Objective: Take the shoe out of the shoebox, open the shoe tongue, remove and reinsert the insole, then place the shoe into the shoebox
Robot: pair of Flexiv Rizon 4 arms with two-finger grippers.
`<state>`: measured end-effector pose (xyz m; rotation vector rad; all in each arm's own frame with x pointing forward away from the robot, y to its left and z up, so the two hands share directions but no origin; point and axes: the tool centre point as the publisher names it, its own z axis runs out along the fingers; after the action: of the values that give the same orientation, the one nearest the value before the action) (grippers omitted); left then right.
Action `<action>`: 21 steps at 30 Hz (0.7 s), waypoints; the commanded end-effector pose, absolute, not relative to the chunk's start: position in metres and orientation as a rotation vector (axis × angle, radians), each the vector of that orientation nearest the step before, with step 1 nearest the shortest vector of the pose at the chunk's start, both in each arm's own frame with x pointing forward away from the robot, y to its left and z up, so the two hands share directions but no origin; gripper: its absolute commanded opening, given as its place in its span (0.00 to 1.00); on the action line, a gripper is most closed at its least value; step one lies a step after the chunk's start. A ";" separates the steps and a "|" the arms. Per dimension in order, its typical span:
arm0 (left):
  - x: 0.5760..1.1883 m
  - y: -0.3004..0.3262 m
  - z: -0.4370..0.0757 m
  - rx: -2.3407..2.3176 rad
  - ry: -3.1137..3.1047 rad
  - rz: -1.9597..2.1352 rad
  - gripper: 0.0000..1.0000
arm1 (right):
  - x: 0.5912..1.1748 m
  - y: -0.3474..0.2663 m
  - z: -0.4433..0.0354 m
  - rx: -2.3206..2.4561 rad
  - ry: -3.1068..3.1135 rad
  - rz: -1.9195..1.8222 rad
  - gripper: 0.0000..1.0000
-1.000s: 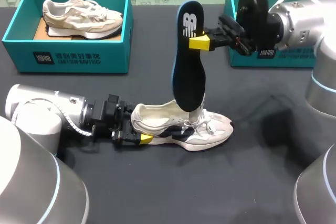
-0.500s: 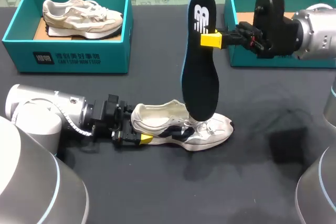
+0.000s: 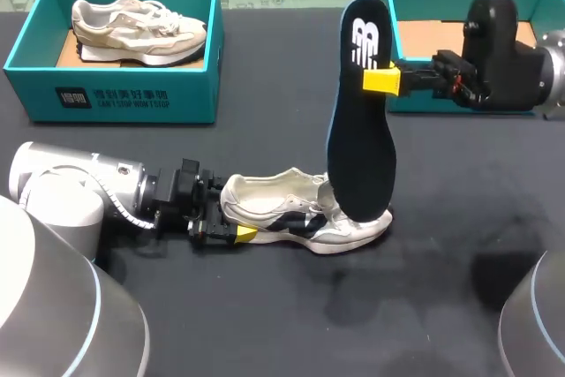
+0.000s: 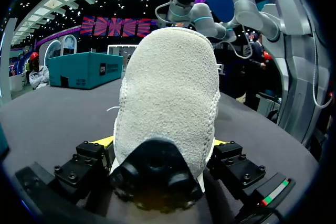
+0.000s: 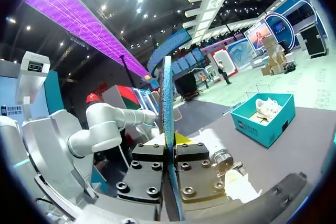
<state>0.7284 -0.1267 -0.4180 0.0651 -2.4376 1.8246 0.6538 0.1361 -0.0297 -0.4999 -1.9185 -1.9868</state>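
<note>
- Overhead, the shoe (image 3: 305,214) rests on its sole on the dark desk (image 3: 265,324), toe toward my right. My left fingers (image 3: 240,232) are clamped on its heel.
- My right fingers (image 3: 381,80) pinch the black insole (image 3: 360,143) near its upper end and hold it upright. Its lower end hangs in front of the shoe's toe; I cannot tell whether they touch.
- At the back, the left shoebox (image 3: 132,99) holds a second shoe (image 3: 137,28). The right shoebox (image 3: 415,101) stands open behind my right fingers.
- From the left wrist, the heel fills the gap, with both fingers pressed to its sides.
- From the right wrist, the insole stands edge-on, squeezed between both fingers.
</note>
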 end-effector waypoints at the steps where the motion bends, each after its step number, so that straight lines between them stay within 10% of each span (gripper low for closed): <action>1: 0.729 -0.127 -0.420 0.066 -2.438 1.824 0.00 | 0.648 0.131 -0.028 -0.659 -1.956 -1.933 0.00; 21: 0.729 -0.127 -0.420 0.066 -2.438 1.824 0.00 | 0.637 0.105 -0.029 -0.845 -1.962 -1.870 0.00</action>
<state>0.7285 -0.1267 -0.4180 0.0651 -2.4376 1.8245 0.6453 0.1052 -0.0261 -0.7985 -1.9469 -1.8638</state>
